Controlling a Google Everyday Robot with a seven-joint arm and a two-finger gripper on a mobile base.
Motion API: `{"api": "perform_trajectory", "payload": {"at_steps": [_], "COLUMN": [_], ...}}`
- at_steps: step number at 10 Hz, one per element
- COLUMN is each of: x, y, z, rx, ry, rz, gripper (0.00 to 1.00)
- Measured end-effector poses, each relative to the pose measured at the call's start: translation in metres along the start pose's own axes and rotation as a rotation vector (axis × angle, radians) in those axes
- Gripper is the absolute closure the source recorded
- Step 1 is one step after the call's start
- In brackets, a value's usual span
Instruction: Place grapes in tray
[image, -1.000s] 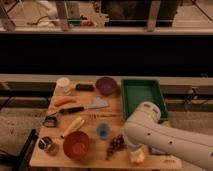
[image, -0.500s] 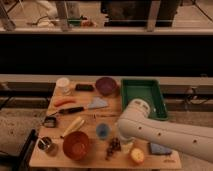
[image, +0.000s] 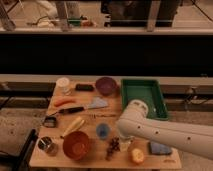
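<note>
Camera view, looking down on a wooden table (image: 90, 117). At the left, an orange bowl (image: 76, 145) was seen. A small blue cup (image: 103, 131) was set just behind the grapes (image: 114, 147), which lay near the front edge, well apart from the green tray (image: 142, 95) at the back right. The gripper (image: 122, 143) was held just beside the grapes, on their right; whether it was open or closed could not be told. An orange fruit (image: 137, 156) lay near. Berries might be shed if the bunch were grasped off-centre, and the blue cup or fruit might be knocked.
</note>
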Motion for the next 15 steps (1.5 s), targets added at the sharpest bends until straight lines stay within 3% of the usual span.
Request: {"api": "perform_trajectory", "payload": {"at_steps": [5,9,13,15], "x": [-0.010,-0.013,-0.009,-0.006], "y": [0.013,0.007,0.009,0.009], "z": [0.032,0.058,0.077,0.080], "rx": [-0.037,-0.065,-0.094,-0.099], "ry": [-0.011,-0.023,-0.054,-0.058], "rz": [0.002,-0.022,-0.055,-0.066], "gripper": [0.20,0.21,0.59,0.71]}}
